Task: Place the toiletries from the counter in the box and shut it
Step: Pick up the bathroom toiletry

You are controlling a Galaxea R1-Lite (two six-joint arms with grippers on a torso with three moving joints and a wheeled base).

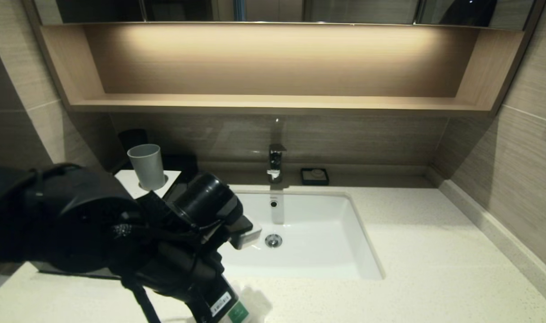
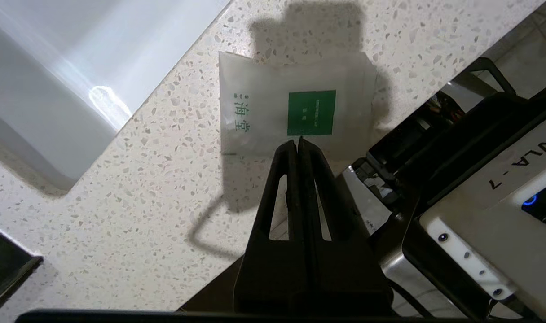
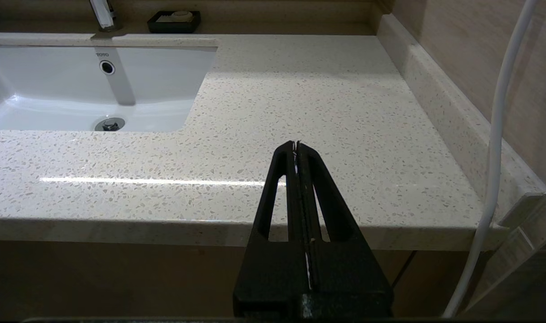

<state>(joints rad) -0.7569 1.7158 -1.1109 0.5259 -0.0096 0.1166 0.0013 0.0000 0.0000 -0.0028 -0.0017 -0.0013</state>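
A flat translucent sachet [image 2: 295, 103] with a green square label hangs over the counter, near its front edge. My left gripper [image 2: 298, 140] is shut on its near edge. In the head view the sachet [image 1: 253, 305] shows at the bottom, just beyond my left arm [image 1: 98, 220]. The box [image 1: 128, 179] stands at the back left with its white top showing; my arm hides most of it. My right gripper [image 3: 296, 143] is shut and empty, low in front of the counter's right part, out of the head view.
A grey cup [image 1: 146, 166] stands on the box's top. The white sink [image 1: 358, 242] is set in the middle of the counter, with the faucet [image 1: 276, 161] behind it and a small black soap dish [image 1: 314, 176] to its right. A wooden shelf [image 1: 277, 103] runs above.
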